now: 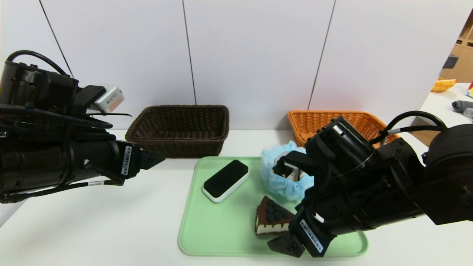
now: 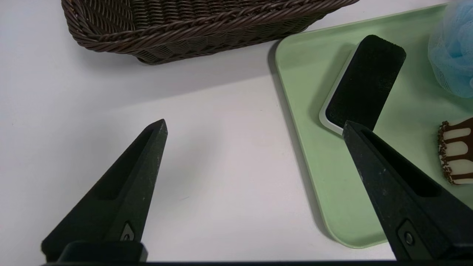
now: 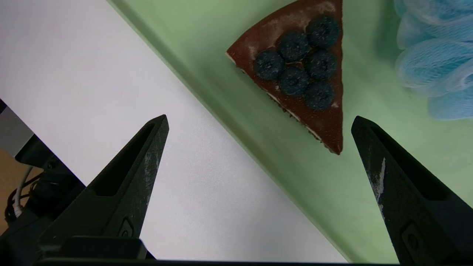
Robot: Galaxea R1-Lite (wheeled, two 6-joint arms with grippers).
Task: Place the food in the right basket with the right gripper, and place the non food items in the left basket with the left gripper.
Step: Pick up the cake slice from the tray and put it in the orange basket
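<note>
The food, a chocolate cake slice [image 1: 271, 221] [image 3: 295, 74] topped with blueberries, lies at the front right of a green tray [image 1: 218, 225]. My right gripper [image 1: 292, 236] [image 3: 259, 117] hovers open and empty just beside and above the slice, over the tray's front edge. The black-topped white block [image 1: 226, 180] [image 2: 364, 83] lies at the tray's back left. The light-blue pouf [image 1: 281, 177] [image 3: 432, 55] at the back right is partly hidden by my right arm. My left gripper [image 1: 155, 159] [image 2: 255, 123] is open over bare table left of the tray. The dark brown basket [image 1: 179, 129] and orange basket [image 1: 314, 123] stand behind.
The white table [image 1: 92, 229] runs back to a white panelled wall just behind both baskets. A second table at the far right carries a yellow basket [image 1: 443, 85] and other bits. My right arm's bulk covers the tray's right side.
</note>
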